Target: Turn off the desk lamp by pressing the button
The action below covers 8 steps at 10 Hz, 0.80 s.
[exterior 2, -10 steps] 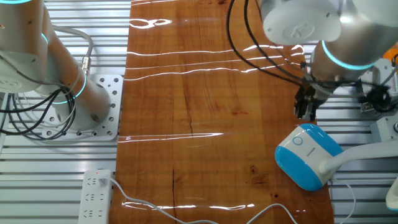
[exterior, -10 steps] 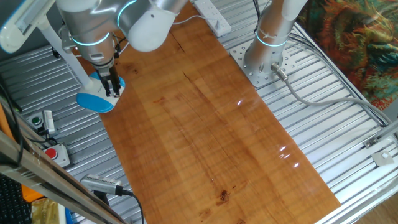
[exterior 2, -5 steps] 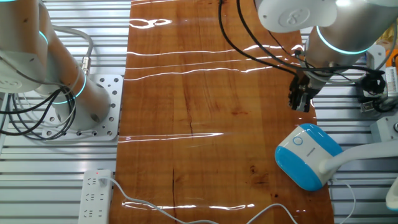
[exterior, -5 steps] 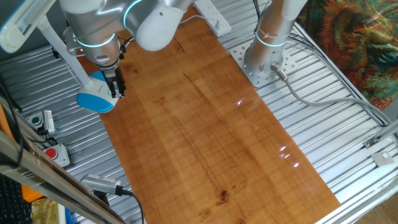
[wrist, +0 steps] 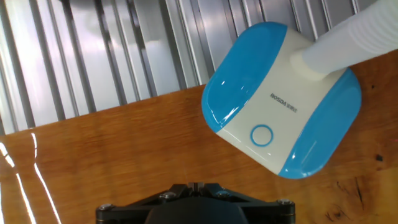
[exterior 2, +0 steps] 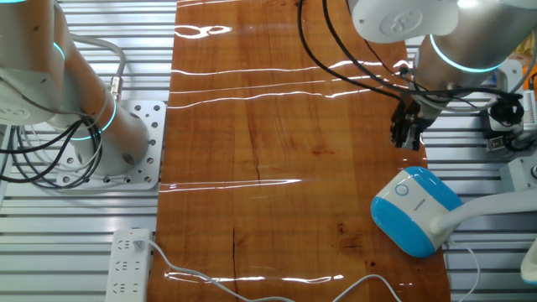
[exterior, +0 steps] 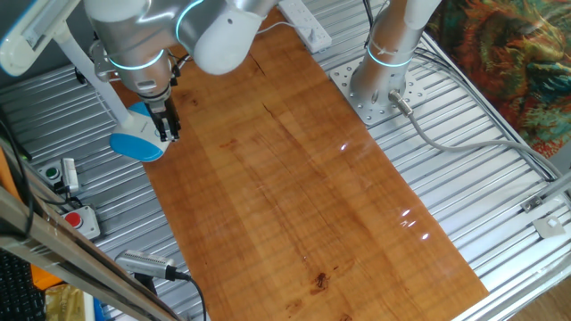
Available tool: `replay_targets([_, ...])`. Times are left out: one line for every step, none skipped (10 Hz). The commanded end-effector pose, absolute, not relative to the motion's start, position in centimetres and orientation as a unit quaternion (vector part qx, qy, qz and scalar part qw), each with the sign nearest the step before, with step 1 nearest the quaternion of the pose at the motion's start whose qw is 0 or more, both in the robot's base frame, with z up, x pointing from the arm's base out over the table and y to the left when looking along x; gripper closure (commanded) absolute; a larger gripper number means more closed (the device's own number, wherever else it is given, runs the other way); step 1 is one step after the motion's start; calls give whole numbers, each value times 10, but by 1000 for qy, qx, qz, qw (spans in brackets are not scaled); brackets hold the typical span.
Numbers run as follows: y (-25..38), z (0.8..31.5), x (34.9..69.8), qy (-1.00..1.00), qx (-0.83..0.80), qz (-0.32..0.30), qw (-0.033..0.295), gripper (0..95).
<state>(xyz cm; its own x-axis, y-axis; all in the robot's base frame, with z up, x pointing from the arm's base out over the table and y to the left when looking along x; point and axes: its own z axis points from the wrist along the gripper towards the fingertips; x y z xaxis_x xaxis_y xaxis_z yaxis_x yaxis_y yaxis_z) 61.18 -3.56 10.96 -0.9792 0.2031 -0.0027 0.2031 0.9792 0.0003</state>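
Note:
The desk lamp's light-blue-and-white base [exterior 2: 417, 211] lies at the edge of the wooden table [exterior 2: 268, 159]. It carries a round ring button [wrist: 262, 135] on its white middle band. The base also shows in the one fixed view [exterior: 136, 144] and in the hand view [wrist: 283, 102]. The lamp's slanted white arm [exterior: 96, 78] rises to the long head [exterior: 27, 37] at the top left. My gripper [exterior 2: 405, 141] hangs above the table just beside the base, clear of it, with the fingers shut together and holding nothing. It also shows in the one fixed view [exterior: 168, 134] and at the bottom of the hand view [wrist: 195, 186].
A white power strip [exterior 2: 132, 250] with its cable lies at the table's far end, also seen in the one fixed view [exterior: 304, 24]. A second arm's mount [exterior: 382, 85] stands beside the table. A box with a red button [exterior: 75, 219] sits on the metal rails.
Over the last second my gripper rose and drew back from the lamp base. It has held nearly still for the last half second.

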Motion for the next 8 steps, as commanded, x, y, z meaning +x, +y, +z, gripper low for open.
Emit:
replay_targets([-35,117,608,995,101,-4,-7,950])
replay_targets([-35,118,605,995,99,-3,-7,950])
replay_targets([-34,118,603,995,99,-3,-7,950])
replay_targets([-33,116,600,995,101,-3,-7,950])
replay_targets([-30,115,598,995,102,-3,-6,950])
replay_targets([-28,114,597,995,103,-3,-5,950])
replay_targets([-27,113,596,995,103,-4,-5,950])
replay_targets([-27,113,596,995,102,-4,-5,950])
